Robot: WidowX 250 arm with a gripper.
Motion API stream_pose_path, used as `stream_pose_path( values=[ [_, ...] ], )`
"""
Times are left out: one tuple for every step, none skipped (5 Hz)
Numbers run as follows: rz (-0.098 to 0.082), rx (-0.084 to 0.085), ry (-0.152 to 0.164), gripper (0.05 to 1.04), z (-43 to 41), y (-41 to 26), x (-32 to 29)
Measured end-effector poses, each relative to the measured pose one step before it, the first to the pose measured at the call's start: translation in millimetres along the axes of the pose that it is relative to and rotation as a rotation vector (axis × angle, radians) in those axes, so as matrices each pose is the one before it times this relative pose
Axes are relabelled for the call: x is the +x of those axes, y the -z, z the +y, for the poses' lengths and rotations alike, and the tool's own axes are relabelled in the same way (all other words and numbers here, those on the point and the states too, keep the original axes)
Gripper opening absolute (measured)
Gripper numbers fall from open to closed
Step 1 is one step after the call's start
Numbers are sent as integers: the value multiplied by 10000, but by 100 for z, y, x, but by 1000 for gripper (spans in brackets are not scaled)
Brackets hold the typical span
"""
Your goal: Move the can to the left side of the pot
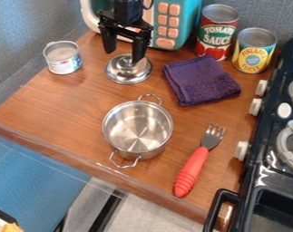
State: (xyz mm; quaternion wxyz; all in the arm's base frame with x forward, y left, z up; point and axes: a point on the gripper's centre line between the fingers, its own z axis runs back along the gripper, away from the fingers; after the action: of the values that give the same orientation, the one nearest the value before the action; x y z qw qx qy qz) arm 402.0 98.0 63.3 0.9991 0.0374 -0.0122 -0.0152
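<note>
The brown wooden counter (63, 108) bears the shiny two-handled steel pot (138, 129) near its front edge; my black two-finger gripper (124, 56) hangs, jaws apart, over the round silver metal lid (128, 74); left of it in view stands the small white-labelled metal can (63, 58)

Silver pot (150, 153) at the clock's centre, on brown, streaky-grained wood (75, 104). At 12, a black gripper (124, 53) and silver lid (127, 73); towards 1, a teal microwave (186, 22) with peach buttons (174, 9). At 1, a red, green and white can (217, 36); between 1 and 2, a yellow-and-blue can (253, 52) and purple cloth (200, 81). At 3, black stove (257, 167), white knobs (256, 106). At 4, red-handled fork (192, 170). At 11, silver-topped can (62, 56), white label touched with blue and red.
</note>
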Motion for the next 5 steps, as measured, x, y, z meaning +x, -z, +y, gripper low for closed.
stream_pose_path(
  values=[
    [414,-177,16,1000,-373,1722,-284],
    [-535,-155,-456,1000,1593,-1190,974],
    [-504,-170,-591,1000,3440,-1255,1044],
    [-544,224,-316,1000,3219,-266,1739],
    [-53,418,-435,1000,2318,1003,707]
  ],
)
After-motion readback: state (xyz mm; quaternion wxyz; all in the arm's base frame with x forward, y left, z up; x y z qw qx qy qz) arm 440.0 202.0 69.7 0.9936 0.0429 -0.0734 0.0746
